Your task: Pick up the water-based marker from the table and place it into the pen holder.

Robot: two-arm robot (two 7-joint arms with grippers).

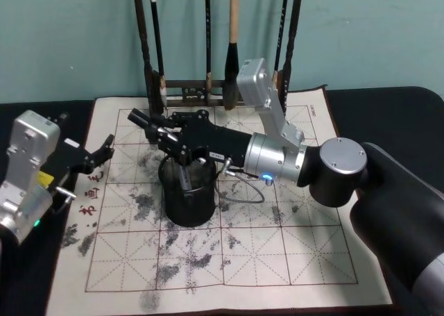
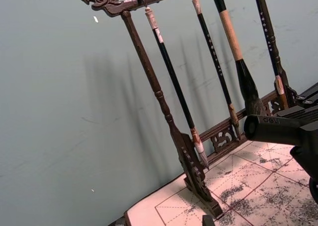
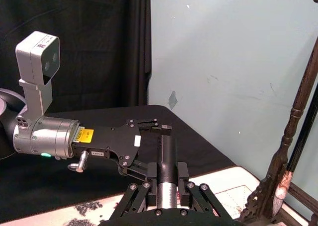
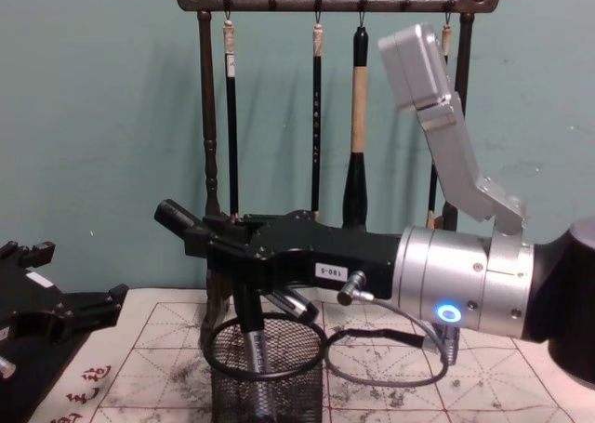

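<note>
Head view: the brush rack stood at the mat's far edge, brushes hanging, close behind the right arm. The ink-stained calligraphy mat covered most of the black table. The pen holder sat on the mat left of centre, with a grey-barrelled pen leaning inside. The right gripper reached across from the right, horizontal, directly over the holder; its fingers pinched the water-based marker, dark cap end sticking out to the left. The left gripper hung at the mat's left edge, fingers spread, holding nothing.

Left wrist view: rack post, dragon-head crossbar and hanging brushes against the wall; the marker's dark end and the right gripper's black body came in from the edge, above the mat.

Right wrist view: the marker lay along the gripper's axis, clamped between the pads. Beyond it the left gripper faced in over the black table, with the rack post at one side.

Chest view: the right gripper was level above the pen holder, partly blocking the rack. The marker pointed up-left, above the rim, not inside. One grey pen barrel stood in the mesh cup. The left gripper sat low at the left, apart from the holder.
</note>
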